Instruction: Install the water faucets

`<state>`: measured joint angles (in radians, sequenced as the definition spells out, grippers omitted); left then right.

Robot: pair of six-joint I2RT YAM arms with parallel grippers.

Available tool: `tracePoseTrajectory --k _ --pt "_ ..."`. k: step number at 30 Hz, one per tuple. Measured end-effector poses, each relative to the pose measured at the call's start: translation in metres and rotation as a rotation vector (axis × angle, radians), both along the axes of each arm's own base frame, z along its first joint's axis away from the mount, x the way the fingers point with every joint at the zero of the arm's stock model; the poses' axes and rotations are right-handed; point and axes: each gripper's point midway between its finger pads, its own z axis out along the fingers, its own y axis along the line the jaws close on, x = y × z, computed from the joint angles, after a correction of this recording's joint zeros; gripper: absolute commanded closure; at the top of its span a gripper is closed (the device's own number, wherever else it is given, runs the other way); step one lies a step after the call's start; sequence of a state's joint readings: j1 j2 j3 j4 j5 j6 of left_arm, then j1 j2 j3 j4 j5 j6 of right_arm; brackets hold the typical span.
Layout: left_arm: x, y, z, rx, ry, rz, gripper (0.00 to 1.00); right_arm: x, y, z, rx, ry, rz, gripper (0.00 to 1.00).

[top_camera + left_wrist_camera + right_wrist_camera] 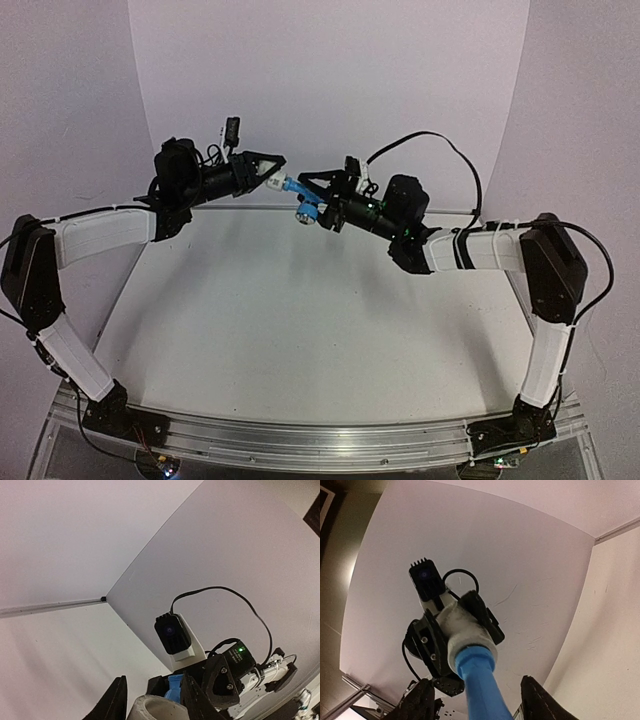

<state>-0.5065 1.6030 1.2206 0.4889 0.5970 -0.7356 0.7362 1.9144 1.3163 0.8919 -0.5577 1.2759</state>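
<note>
Left pincer (276, 172) clenches white fitting (152, 707) meeting blue tap (480, 680); right pincer (480, 699) seemingly released.

Both arms aloft, left gripper (271, 178) clamped, right gripper (303, 200) agape, tip-to-tip.

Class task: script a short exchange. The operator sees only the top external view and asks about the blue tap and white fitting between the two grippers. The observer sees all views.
Operator: Is the blue tap actually in the white fitting?
Observer: Yes. The right wrist view shows its end apparently inside the fitting's mouth.
Operator: Is the right gripper clamping it?
Observer: No. That view shows its fingers standing clear of the tap on both sides.
</note>
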Motion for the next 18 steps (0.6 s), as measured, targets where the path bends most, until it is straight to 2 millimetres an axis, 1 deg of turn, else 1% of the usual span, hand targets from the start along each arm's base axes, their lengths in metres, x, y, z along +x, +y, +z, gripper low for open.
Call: tracePoseTrajectory --k 2,3,6,8,11,15,18 --pt "0.004 0.002 -0.008 -0.016 0.081 -0.002 1.0 -0.005 -0.008 -0.01 -0.124 -0.079 -0.046 0.09" --pt "0.007 0.004 -0.012 -0.027 0.124 0.0 1.0 -0.008 -0.012 -0.01 -0.193 -0.145 -0.078 0.08" --pt "0.015 0.011 -0.022 -0.071 0.255 -0.014 1.0 -0.019 -0.023 -0.001 -0.394 -0.41 -0.169 0.05" --pt "0.015 0.012 -0.024 -0.093 0.307 -0.028 1.0 -0.024 -0.026 -0.005 -0.546 -0.59 -0.212 0.03" --pt "0.014 0.011 -0.029 -0.102 0.37 -0.048 1.0 -0.03 -0.024 -0.021 -0.766 -0.866 -0.234 0.02" --pt "0.012 0.011 -0.039 -0.105 0.444 -0.068 1.0 -0.037 -0.023 -0.047 -1.068 -1.231 -0.203 0.02" --pt "0.012 0.011 -0.042 -0.107 0.473 -0.072 1.0 -0.036 -0.027 -0.056 -1.24 -1.431 -0.192 0.02"
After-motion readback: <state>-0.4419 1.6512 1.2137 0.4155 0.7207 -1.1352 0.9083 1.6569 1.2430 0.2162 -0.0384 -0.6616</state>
